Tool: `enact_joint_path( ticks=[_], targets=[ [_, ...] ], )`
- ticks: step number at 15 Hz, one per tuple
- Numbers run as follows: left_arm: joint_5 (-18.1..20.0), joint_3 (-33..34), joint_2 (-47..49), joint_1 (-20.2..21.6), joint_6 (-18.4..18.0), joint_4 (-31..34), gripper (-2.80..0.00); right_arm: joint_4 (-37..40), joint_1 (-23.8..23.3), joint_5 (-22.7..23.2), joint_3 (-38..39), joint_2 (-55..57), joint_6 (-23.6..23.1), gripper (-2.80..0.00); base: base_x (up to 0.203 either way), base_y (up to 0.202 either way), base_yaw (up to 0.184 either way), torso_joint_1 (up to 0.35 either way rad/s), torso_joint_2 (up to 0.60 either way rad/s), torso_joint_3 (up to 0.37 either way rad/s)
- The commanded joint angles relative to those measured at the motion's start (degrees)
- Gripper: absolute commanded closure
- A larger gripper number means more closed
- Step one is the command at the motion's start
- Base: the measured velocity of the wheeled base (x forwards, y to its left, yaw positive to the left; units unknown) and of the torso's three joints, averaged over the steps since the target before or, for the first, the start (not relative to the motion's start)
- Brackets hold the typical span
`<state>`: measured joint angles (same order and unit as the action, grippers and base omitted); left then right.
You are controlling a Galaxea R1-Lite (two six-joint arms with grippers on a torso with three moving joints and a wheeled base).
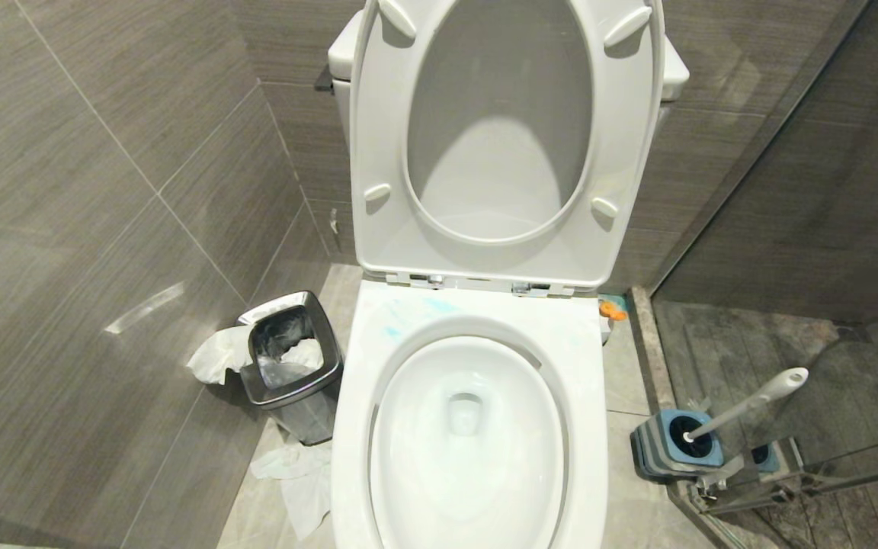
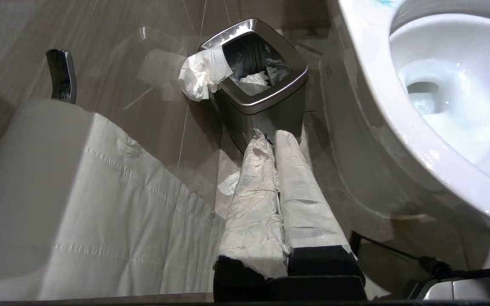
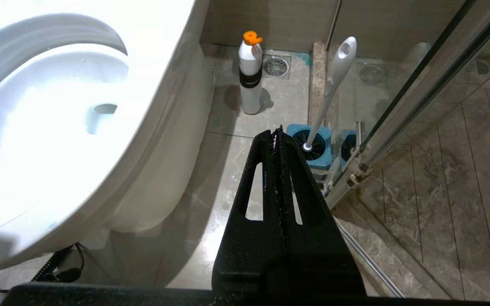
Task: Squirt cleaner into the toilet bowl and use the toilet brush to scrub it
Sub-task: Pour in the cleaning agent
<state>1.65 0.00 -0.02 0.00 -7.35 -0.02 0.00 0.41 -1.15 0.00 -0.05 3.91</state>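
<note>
Both grippers pressed closed, empty: left gripper (image 2: 275, 135) near bin (image 2: 262, 97), right gripper (image 3: 277, 132) beside toilet brush (image 3: 328, 93); toilet bowl (image 1: 466, 435) between.

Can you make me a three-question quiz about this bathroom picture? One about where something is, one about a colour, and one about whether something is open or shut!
1. Where is the toilet brush?
A. Lying in the toilet bowl
B. Standing in its blue holder on the floor by the glass shower door
C. Inside the waste bin

2. What colour is the cap on the cleaner bottle?
A. Orange
B. Green
C. Black

3. How is the toilet seat?
A. Down over the bowl
B. Taken off
C. Lifted up against the tank

Answers:
1. B, its handle leans out of the holder, on the robot's right of the toilet bowl.
2. A, the right wrist view shows an orange top on the white bottle.
3. C, the seat stands upright and the bowl is uncovered.
</note>
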Motion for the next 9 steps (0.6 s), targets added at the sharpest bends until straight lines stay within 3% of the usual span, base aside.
enact_joint_path(
  ticks=[1, 9],
  targets=[
    [-0.06, 0.0, 0.11, 0.0, 0.41, 0.11, 0.0, 0.0, 0.02, 0.0, 0.0, 0.05, 0.04, 0.0, 0.0, 0.0, 0.0, 0.0, 0.0, 0.0],
    [0.33, 0.0, 0.11, 0.0, 0.91, 0.11, 0.0, 0.0, 0.02, 0.0, 0.0, 0.05, 0.04, 0.0, 0.0, 0.0, 0.0, 0.0, 0.0, 0.0]
  ],
)
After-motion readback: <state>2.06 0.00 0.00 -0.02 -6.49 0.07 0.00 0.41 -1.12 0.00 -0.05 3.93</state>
